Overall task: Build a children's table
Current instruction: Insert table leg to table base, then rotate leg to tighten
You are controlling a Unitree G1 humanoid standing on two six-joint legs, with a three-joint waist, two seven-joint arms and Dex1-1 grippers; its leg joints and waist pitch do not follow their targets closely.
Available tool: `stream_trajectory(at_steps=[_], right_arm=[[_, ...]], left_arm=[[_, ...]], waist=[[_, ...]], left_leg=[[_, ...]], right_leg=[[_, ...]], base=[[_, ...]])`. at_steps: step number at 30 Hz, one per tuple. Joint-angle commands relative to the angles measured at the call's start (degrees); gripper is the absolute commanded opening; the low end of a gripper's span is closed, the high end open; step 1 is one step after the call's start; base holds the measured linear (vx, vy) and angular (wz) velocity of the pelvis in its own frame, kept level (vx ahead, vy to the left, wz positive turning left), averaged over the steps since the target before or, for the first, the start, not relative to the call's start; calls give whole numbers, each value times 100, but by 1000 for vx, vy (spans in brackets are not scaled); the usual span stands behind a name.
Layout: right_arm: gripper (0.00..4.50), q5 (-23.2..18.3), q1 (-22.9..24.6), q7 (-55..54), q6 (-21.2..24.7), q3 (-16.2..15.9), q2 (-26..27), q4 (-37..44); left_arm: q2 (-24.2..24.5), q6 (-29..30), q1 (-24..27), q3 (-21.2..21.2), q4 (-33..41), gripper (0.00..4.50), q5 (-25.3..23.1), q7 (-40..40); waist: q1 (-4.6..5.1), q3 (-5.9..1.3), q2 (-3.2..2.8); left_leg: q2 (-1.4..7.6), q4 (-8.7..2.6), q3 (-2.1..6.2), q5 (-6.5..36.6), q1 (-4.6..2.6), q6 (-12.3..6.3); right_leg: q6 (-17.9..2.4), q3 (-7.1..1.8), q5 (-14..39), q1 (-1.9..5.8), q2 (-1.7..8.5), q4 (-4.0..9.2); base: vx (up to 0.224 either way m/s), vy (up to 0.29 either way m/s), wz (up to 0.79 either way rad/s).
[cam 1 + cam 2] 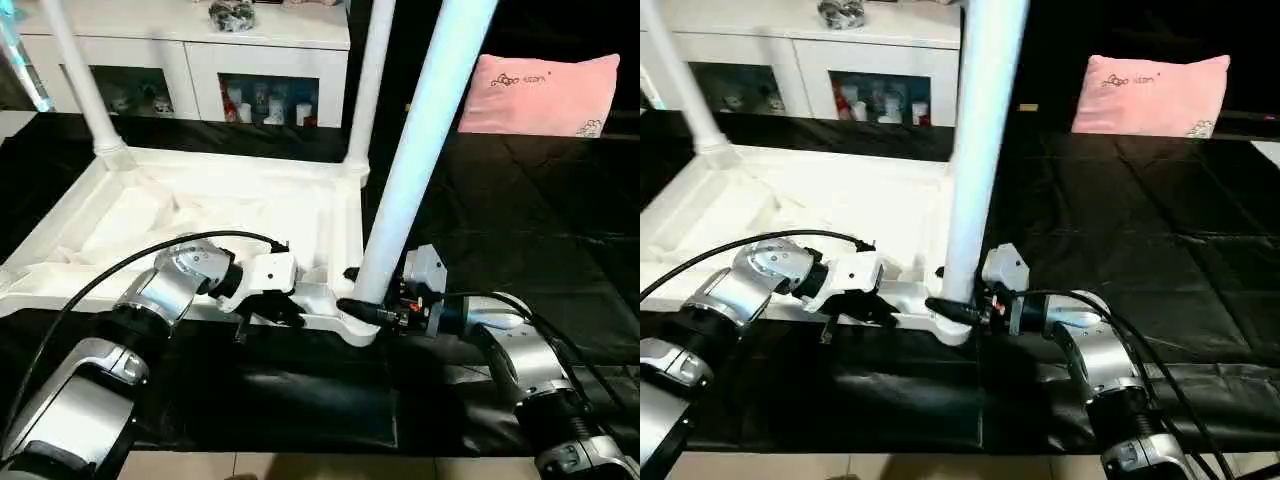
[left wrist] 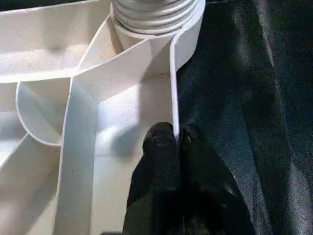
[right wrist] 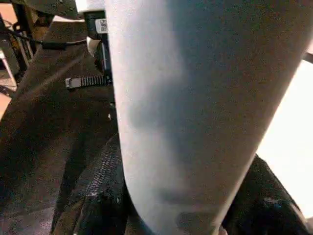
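Observation:
The white tabletop (image 1: pixel 200 225) lies upside down on the black cloth, ribbed underside up. Three white legs stand in its corner sockets: far left (image 1: pixel 85 90), far right (image 1: pixel 368 90) and near right (image 1: pixel 430 150). My left gripper (image 2: pixel 175 139) is shut on the thin near rim of the tabletop, one black finger on each side, close to the near-right socket (image 2: pixel 154 19). My right gripper (image 1: pixel 368 305) is closed around the foot of the near-right leg (image 3: pixel 195 112), just above its socket. Its dark fingers (image 3: pixel 98 210) show on both sides of the tube.
A white glass-doored cabinet (image 1: pixel 200 55) stands behind the tabletop. A pink pillow (image 1: pixel 545 95) lies at the back right on the black cloth (image 1: pixel 520 220). A black cable (image 1: pixel 120 265) arcs over my left forearm. The cloth's front edge runs close to me.

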State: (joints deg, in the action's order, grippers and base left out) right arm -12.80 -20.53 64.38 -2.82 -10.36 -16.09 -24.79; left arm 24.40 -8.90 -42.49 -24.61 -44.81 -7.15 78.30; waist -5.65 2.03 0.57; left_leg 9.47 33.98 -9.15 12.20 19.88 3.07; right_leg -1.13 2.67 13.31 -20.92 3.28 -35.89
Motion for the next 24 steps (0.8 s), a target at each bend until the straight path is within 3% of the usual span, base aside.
stream_trajectory(at_steps=[1, 6, 7, 10, 13, 15, 16, 17, 18, 19, 20, 21, 24], right_arm=[[195, 332, 354, 443, 415, -775, 78, -372], [195, 429, 268, -274, 352, -466, 290, -612], [195, 510, 218, -634, 270, -352, 362, -771], [195, 634, 79, -1408, 109, -105, 518, -1124], [195, 647, -294, -2603, 150, 302, 811, -1704], [195, 710, -669, -3375, 243, 437, 1010, -2177], [195, 724, -773, -3579, 285, 469, 1067, -2311], [195, 733, -838, -3714, 315, 492, 1104, -2399], [195, 741, -1045, -4069, 344, 558, 1219, -2655], [195, 747, -1225, -4355, 380, 612, 1322, -2888], [195, 757, -1318, -4483, 426, 618, 1371, -3014], [195, 782, -1361, -4543, 432, 606, 1395, -3085], [195, 900, -1529, -4732, 471, 554, 1485, -3398]], left_arm=[[-109, -93, -201, -56, 10, 0, -141, -167], [-171, 287, -241, 211, -173, 0, -3, -506], [-197, 463, -243, 344, -206, 0, 87, -616], [-216, 831, -205, 584, -120, 0, 229, -882], [-223, 1543, -8, 864, 450, 0, 341, -1325], [-312, 2148, 173, 1020, 1050, 0, 372, -1636], [-350, 2313, 225, 1058, 1218, 0, 375, -1715], [-379, 2419, 259, 1082, 1325, 0, 373, -1764], [-498, 2752, 394, 1112, 1699, 0, 369, -1887], [-599, 3035, 516, 1109, 2025, 0, 359, -1989], [-634, 3109, 584, 1054, 2170, 0, 293, -2032], [-649, 3141, 620, 1012, 2237, 0, 250, -2066], [-718, 3422, 765, 880, 2563, 0, 179, -2210]], waist=[[2, -239, -84], [1, -222, -80], [25, -192, -40], [57, -157, -50], [141, -156, -72], [226, -160, -37], [281, -184, -33], [274, -215, -48], [296, -223, 12], [316, -262, -18], [329, -268, 25], [324, -268, 64], [303, -274, 76]], left_leg=[[437, -469, 112, 1036, -33, -145], [440, -494, 113, 1188, -32, -105], [432, -517, 107, 1373, -33, -41], [426, -530, 109, 1705, -78, 99], [462, -621, 197, 2007, -32, 285], [451, -636, 193, 1942, -7, 339], [438, -613, 179, 1760, 0, 339], [445, -590, 156, 1599, -22, 319], [418, -558, 119, 1389, 3, 231], [418, -523, 100, 914, 42, 131], [396, -480, 73, 525, 69, -14], [376, -456, 38, 359, 59, -169], [390, -447, 21, 194, 43, -343]], right_leg=[[-1574, -308, 178, 208, 594, 426], [-1500, -319, 568, 186, 605, 466], [-1430, -329, 1004, 167, 615, 505], [-1230, -349, 1956, 122, 648, 595], [-944, -327, 2600, 109, 670, 588], [-1001, -309, 2348, 99, 627, 572], [-1130, -315, 1898, 100, 608, 542], [-1205, -324, 1562, 103, 612, 522], [-1268, -331, 1211, 117, 593, 517], [-1412, -328, 498, 163, 596, 432], [-1510, -302, -25, 171, 575, 397], [-1547, -294, -299, 166, 555, 404], [-1605, -286, -530, 181, 568, 377]], base=[[0, 0, 0], [0, 0, 0], [0, 0, 0], [0, 0, 0], [0, 0, 0], [0, 0, 0], [0, 0, 0], [0, 0, 0], [0, 0, 0], [0, 0, 0], [0, 0, 0], [0, 0, 0], [0, 0, 0]])
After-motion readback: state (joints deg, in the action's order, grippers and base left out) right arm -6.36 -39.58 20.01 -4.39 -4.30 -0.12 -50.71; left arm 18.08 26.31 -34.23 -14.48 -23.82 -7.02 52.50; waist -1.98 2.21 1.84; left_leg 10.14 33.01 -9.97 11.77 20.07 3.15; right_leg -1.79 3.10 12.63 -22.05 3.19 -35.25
